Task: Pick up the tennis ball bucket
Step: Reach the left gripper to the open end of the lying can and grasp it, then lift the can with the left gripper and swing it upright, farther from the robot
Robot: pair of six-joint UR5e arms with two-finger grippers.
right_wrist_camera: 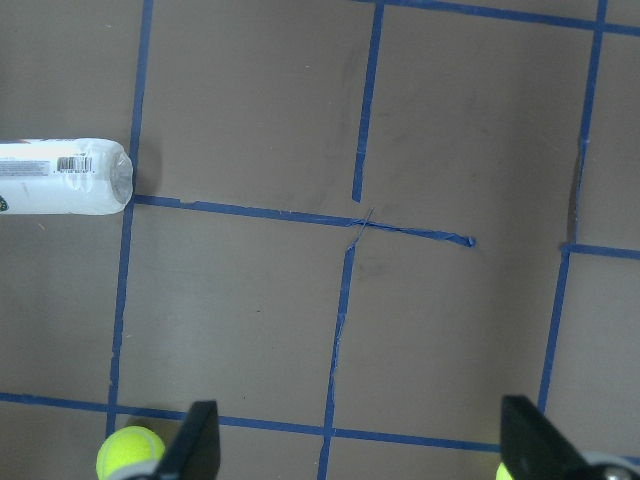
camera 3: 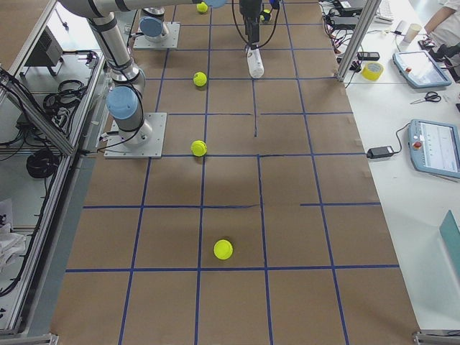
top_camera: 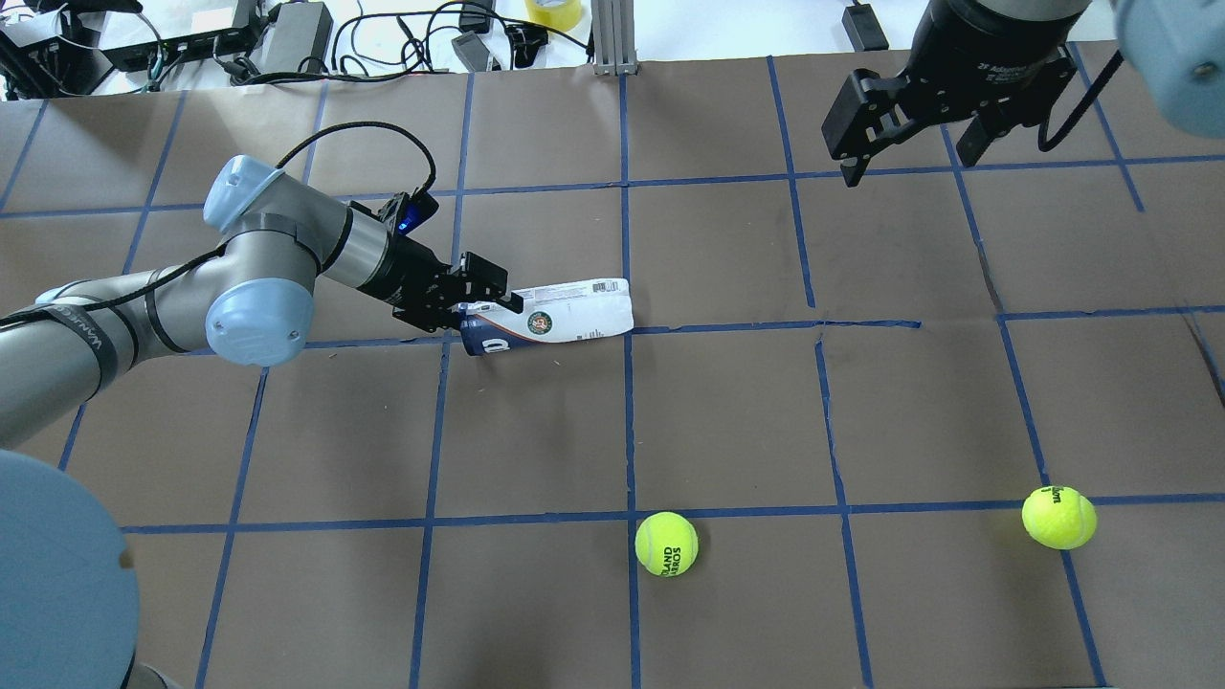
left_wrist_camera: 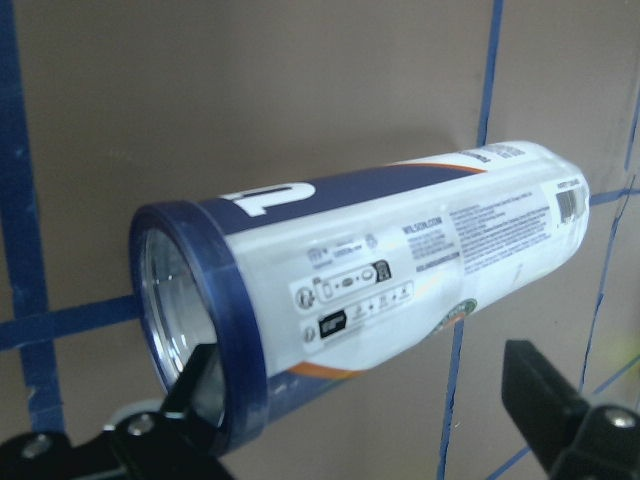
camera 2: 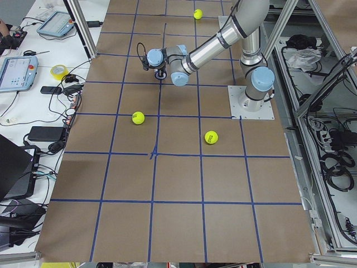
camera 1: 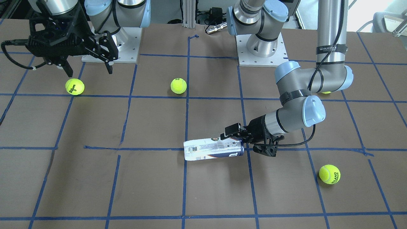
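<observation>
Front-facing: shows the slim, clear-plastic cylindrical tennis ball bucket (camera 1: 213, 149), white-labelled with a navy band, lying on its side near the middle of the brown, blue-taped counter (camera 1: 152, 184). Places the black two-finger left hand (camera 1: 244, 141) at its dark-rimmed end, fingers spread, one above the tube. Shows the black right hand (camera 1: 89, 72) raised and wide open, with a yellow-green felt tennis ball (camera 1: 74, 86) near it in the picture.

Overhead: shows the bucket flat on the counter, left hand spread at its navy end, right hand gaping and well apart from it.

Left wrist: looks into the bucket's navy rim (left_wrist_camera: 232, 310), just beside one finger (left_wrist_camera: 190, 410), the other standing clear of the label.

Right wrist: catches only the bucket's far end at the left edge, above widely parted fingers.
</observation>
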